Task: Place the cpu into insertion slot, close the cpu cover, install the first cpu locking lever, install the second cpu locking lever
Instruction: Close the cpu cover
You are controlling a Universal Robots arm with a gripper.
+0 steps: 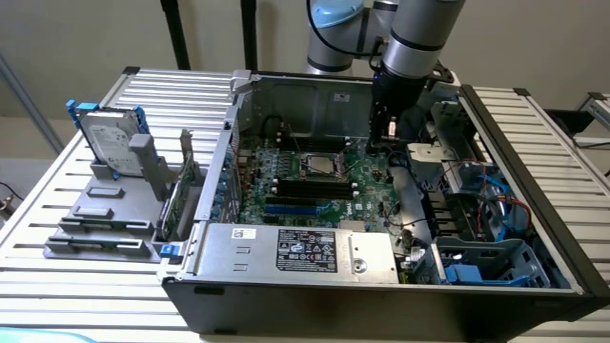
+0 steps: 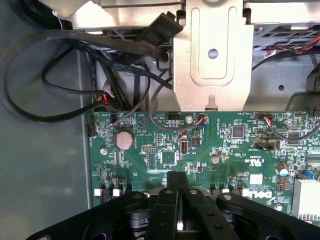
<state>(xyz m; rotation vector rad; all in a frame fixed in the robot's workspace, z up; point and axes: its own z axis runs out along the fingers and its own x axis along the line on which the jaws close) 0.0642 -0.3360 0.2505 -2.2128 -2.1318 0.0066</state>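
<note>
Where the arm reaches down into the open computer case point(image 1: 381, 314), the gripper point(image 2: 178, 181) is seen with its fingers pressed together, just above the green circuit board point(image 2: 225, 150). The insertion slot point(image 1: 319, 163) is found on that board near the gripper, toward the exterior view's left; what lies inside it cannot be told.

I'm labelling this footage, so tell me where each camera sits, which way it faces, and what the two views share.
Exterior view: off the arm, above the open computer case, looking down into it; the robot arm reaches in.
Wrist view: on the wrist, looking past the shut pincer at the green motherboard, black cables and a metal bracket.
Shared: the green motherboard inside the case.
</note>
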